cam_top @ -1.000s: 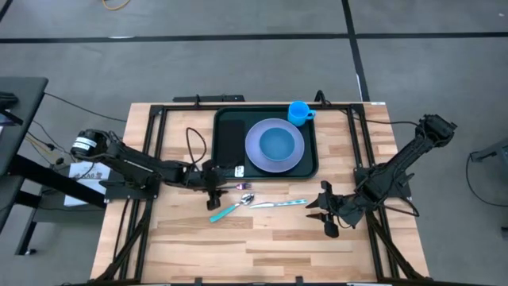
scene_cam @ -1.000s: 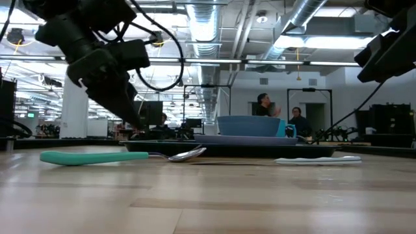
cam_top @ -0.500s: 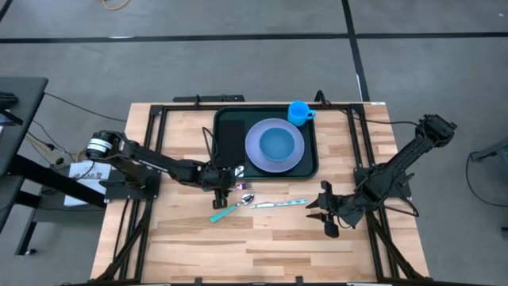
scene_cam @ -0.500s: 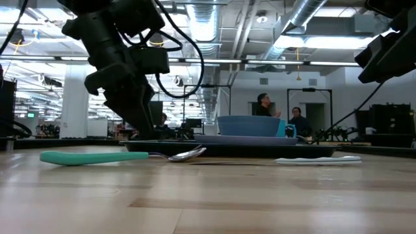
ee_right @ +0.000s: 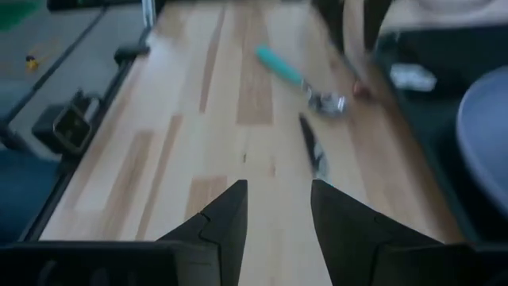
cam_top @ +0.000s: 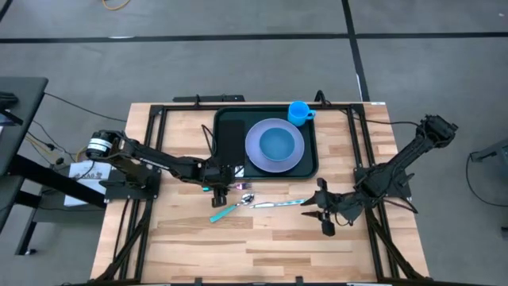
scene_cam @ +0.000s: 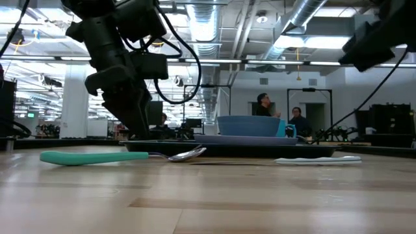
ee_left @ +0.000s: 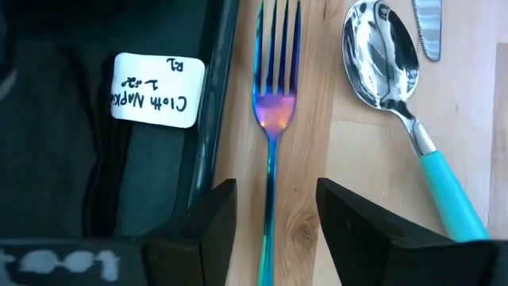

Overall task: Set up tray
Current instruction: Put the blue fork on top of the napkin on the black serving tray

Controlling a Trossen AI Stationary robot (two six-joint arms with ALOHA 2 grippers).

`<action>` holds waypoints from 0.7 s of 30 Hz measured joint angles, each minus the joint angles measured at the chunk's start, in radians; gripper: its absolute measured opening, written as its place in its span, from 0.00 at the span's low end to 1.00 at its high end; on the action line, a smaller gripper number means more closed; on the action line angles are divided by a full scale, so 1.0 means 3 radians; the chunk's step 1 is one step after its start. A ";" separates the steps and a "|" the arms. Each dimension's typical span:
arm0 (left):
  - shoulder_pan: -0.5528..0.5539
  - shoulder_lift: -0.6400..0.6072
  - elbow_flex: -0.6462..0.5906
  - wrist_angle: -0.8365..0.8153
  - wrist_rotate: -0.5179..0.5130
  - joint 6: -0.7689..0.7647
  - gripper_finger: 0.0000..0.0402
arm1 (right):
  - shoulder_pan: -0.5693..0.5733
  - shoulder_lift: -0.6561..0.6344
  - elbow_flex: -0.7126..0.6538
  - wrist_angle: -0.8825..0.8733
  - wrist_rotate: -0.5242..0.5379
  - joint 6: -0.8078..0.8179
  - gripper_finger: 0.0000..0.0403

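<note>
Green tray (cam_top: 308, 168) lies lengthwise across the table (cam_top: 262, 238).

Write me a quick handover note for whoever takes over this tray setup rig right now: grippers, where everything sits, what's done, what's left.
Left gripper: open, low over the iridescent fork, fingers either side of its handle, not closed on it.
Right gripper: open, empty, near the knife's handle.
Tray: holds the lavender plate with a blue bowl, a black cloth napkin on its left side, and a blue cup at its far right corner.
Done: plate, bowl, napkin and cup placed.
Left: the fork, the teal-handled spoon and the knife lie on the wooden table in front of the tray, probably to go on it.
</note>
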 joint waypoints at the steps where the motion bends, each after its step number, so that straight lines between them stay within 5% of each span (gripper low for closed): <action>1: 0.0000 0.0000 0.0000 -0.0002 0.0000 0.0000 0.41 | -0.0013 0.0000 0.0000 0.0086 0.0051 -0.0066 0.33; 21: 0.0015 0.0000 0.0000 0.0000 0.0163 0.0023 0.41 | -0.0064 0.0000 0.0000 0.0241 0.0267 -0.0125 0.33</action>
